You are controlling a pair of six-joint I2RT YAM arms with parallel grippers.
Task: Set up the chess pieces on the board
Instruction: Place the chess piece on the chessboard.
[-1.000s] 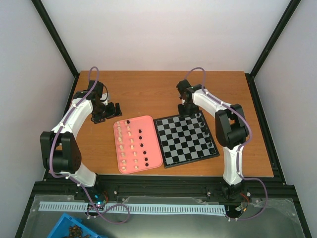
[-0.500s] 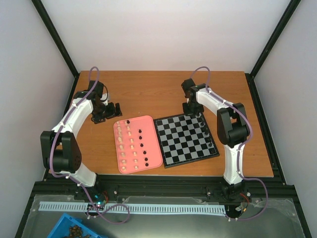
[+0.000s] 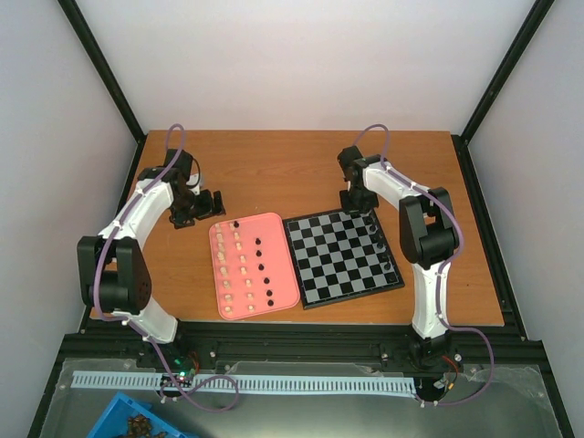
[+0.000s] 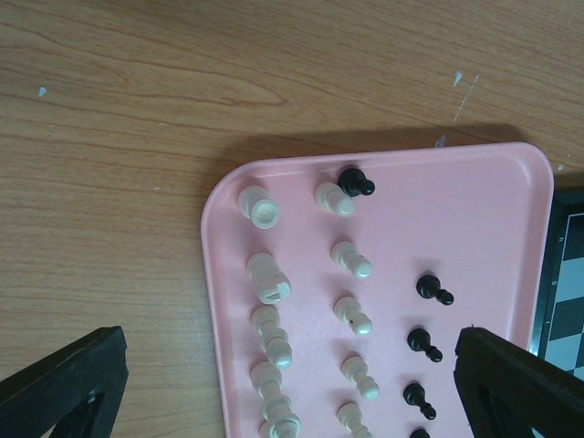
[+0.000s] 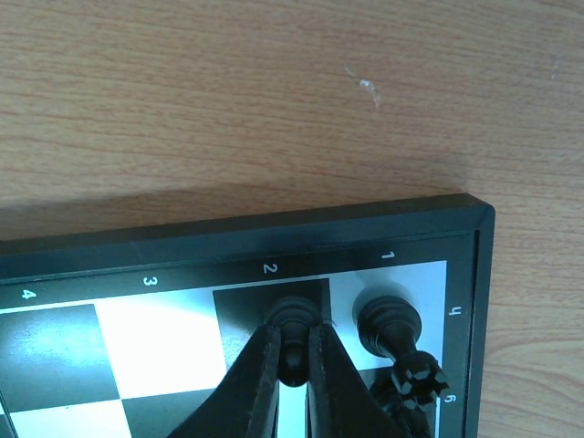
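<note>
The board (image 3: 342, 255) lies right of centre, with black chess pieces (image 3: 378, 235) along its right edge. The pink tray (image 3: 285, 274) beside it holds rows of cream pieces (image 3: 235, 265) and black pawns (image 3: 260, 260). My right gripper (image 3: 363, 210) is over the board's far right corner. In the right wrist view the gripper (image 5: 294, 354) is shut on a black pawn (image 5: 294, 319) whose base is at the black square marked 2, next to a black rook (image 5: 388, 319). My left gripper (image 3: 212, 203) hangs open just beyond the tray's far left corner; its fingers (image 4: 64, 379) hold nothing.
The board's raised black border (image 5: 274, 233) lies just beyond the held pawn. Another black piece (image 5: 415, 376) stands close behind the rook. A blue bin (image 3: 137, 424) sits below the table's near edge. Black frame posts (image 3: 100, 68) stand at the back corners.
My right gripper has moved right and slightly nearer, from off the board's far edge to over its far right corner. The left arm has barely moved.
</note>
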